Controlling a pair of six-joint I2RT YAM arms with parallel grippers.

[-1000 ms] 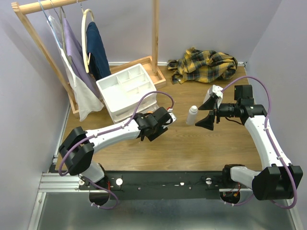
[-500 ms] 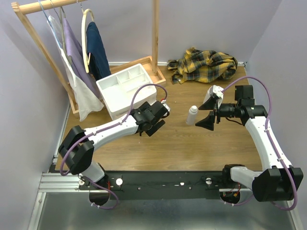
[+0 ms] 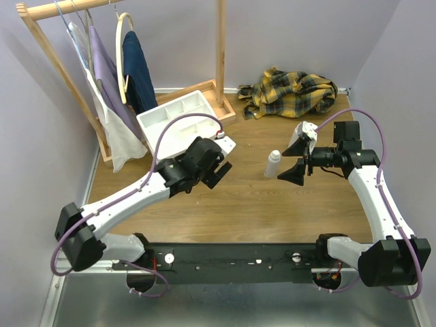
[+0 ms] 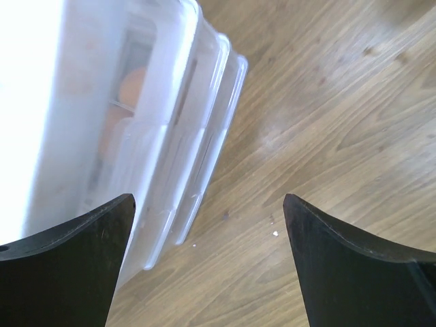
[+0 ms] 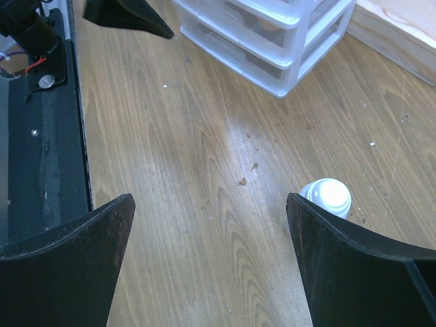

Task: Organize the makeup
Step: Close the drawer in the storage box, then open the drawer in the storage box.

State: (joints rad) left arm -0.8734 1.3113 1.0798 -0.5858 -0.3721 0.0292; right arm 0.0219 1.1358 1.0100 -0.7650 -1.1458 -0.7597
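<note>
The left arm stretches forward, its left gripper pointing down with fingers wide apart and empty, the white drawer unit close beside one finger. The right arm bends inward. Its right gripper is also spread open and empty, and a white bottle stands just ahead of it.

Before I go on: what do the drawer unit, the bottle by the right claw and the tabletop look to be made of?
Drawer unit: probably plastic, a white frame with glossy translucent drawers; colour shows faintly through the walls.
Bottle: seems to be plastic, with a smooth opaque white surface and a moulded rounded cap.
Tabletop: wood or a wood-look laminate, with clear grain and a slight sheen.
</note>
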